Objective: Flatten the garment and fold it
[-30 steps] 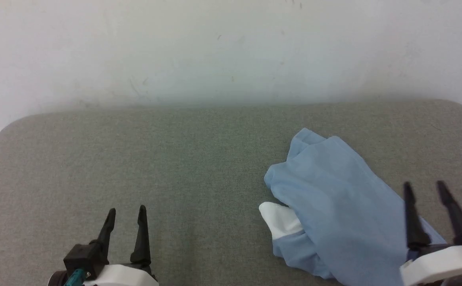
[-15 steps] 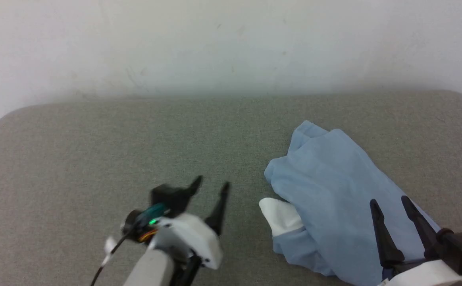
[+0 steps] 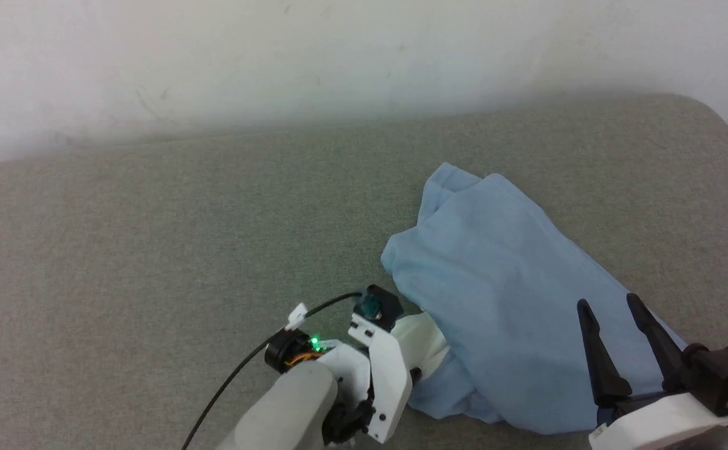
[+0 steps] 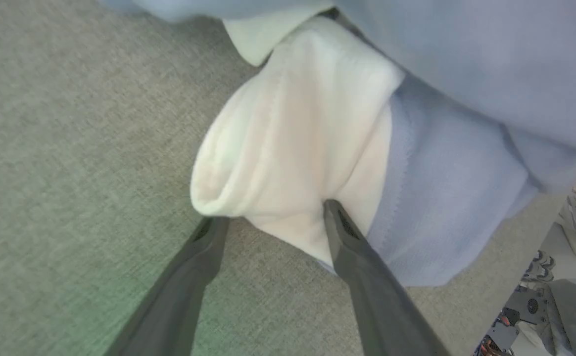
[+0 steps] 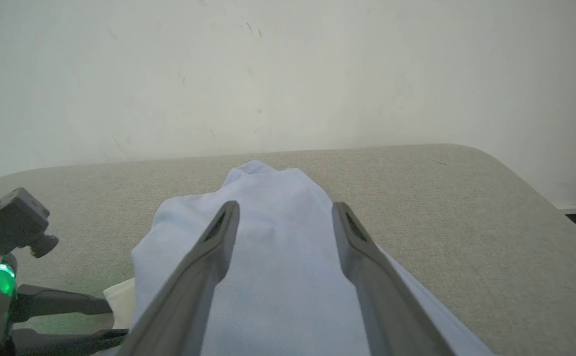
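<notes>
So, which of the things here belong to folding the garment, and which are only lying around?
For the job:
the garment, crumpled, with its white collar
the left hand, open at that collar
the right hand, open above the garment
the grey table under it

Just around:
the white wall
blurred things past the table edge

Left gripper [image 4: 273, 213] pitched down, fingers spread (forearm angled inward); right gripper [image 3: 608, 301] pointing forward, fingers parted.
</notes>
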Controlling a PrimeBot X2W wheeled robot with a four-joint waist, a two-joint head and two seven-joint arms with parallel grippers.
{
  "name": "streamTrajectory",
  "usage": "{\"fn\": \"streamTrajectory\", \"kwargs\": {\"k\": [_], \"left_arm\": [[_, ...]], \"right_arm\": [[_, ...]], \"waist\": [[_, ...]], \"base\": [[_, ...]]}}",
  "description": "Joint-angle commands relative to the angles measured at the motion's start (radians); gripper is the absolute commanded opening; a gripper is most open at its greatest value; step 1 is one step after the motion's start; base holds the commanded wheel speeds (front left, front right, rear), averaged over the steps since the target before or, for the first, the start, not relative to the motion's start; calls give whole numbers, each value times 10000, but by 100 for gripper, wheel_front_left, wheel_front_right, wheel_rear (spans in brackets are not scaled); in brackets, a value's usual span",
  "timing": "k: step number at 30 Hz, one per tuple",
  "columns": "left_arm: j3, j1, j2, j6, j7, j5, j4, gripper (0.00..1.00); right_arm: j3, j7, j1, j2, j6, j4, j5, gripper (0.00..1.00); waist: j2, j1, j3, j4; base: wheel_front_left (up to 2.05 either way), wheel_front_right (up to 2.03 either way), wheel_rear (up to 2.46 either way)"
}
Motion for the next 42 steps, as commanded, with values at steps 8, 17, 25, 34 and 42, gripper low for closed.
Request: {"fn": "streamTrajectory", "kwargs": {"k": [8, 17, 25, 34, 42], "left_arm": [[-1386, -386, 527, -70, 959, -1342, 90, 0], [2, 588, 2471, 1035, -1152, -1402, -2660, 0], [1936, 4946, 4514, 3836, -565, -2623, -6096, 0], [2702, 7275, 4122, 4677, -1039, -3779, -7247, 100], [3416, 5916, 3862, 4233, -2560, -3503, -7710, 100]], "right_arm": [[-138, -180, -218, 14, -9, 150, 176, 100], [-310, -259, 96, 14, -9, 70, 214, 100], [-345, -283, 339, 14, -9, -58, 202, 100], [-397, -213, 387, 14, -9, -192, 124, 100], [-420, -81, 333, 14, -9, -285, 61, 100]], "waist": [[0, -1, 51, -113], [0, -1, -611, 536], [0, -1, -875, 944], [0, -1, -923, 1440], [0, -1, -1018, 1493]], "base": [[0, 0, 0], [0, 0, 0], [0, 0, 0], [0, 0, 0], [0, 0, 0]]}}
